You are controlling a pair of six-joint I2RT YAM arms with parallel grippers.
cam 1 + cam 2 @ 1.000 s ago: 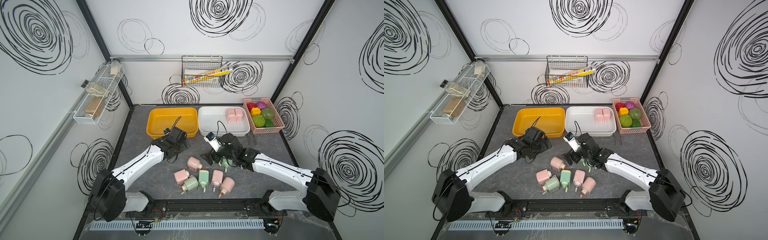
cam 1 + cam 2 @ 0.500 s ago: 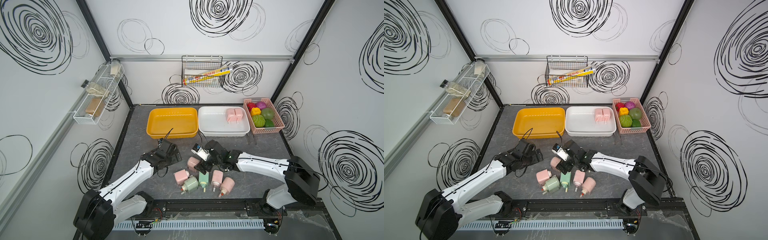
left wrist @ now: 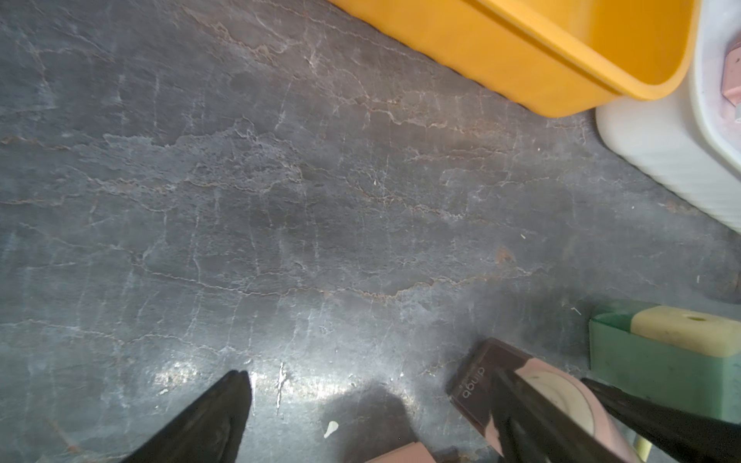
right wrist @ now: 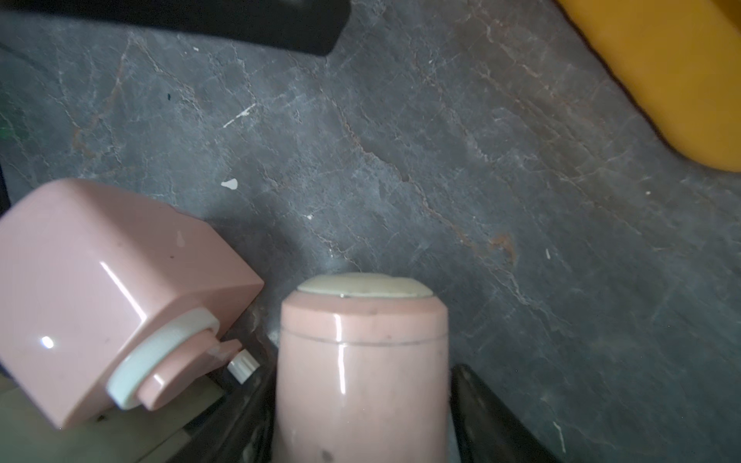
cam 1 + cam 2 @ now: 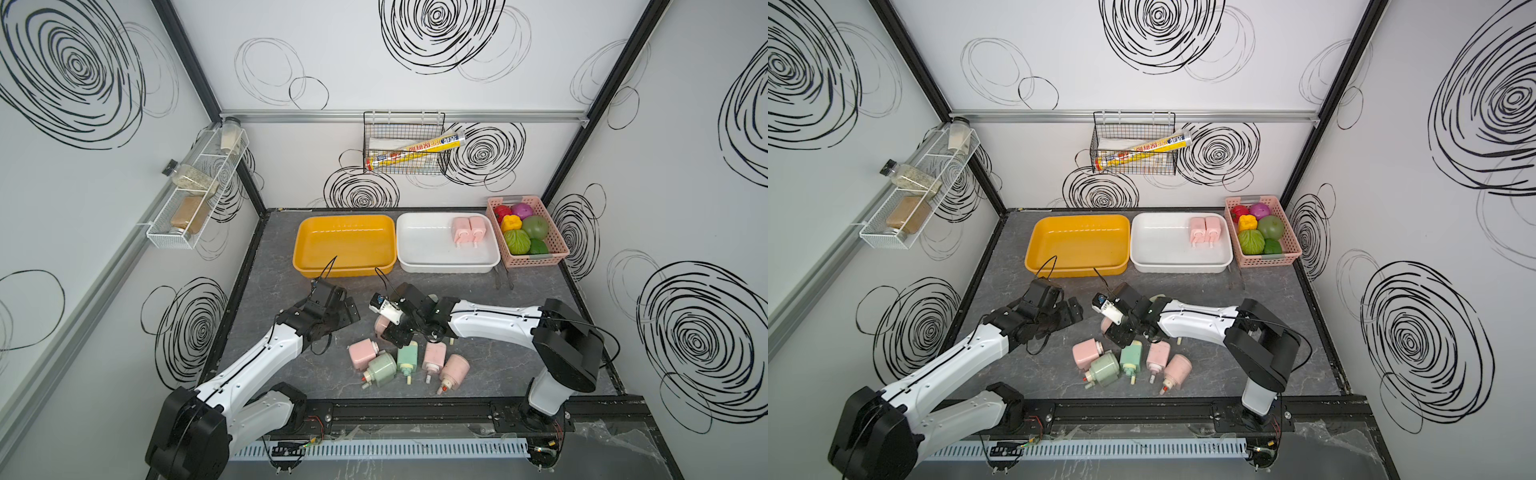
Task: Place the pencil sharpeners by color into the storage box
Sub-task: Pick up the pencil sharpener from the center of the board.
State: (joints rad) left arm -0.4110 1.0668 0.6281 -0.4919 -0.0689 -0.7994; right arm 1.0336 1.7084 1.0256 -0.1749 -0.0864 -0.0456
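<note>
Pink sharpener (image 4: 361, 352) lay on the bench (image 5: 519, 374) before the yellow tray (image 5: 345, 272), glossy, blocky, cream-capped — long axis along my right gripper (image 5: 392, 332), cream end facing away from the wrist, jaws bracketing it, clenched or not I couldn't tell, left gripper (image 5: 347, 311) with jaws released.

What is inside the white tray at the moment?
Two pink sharpeners side by side at the white tray's right end. The rest shows bare; only a thin strip behind its near wall is hidden.
</note>
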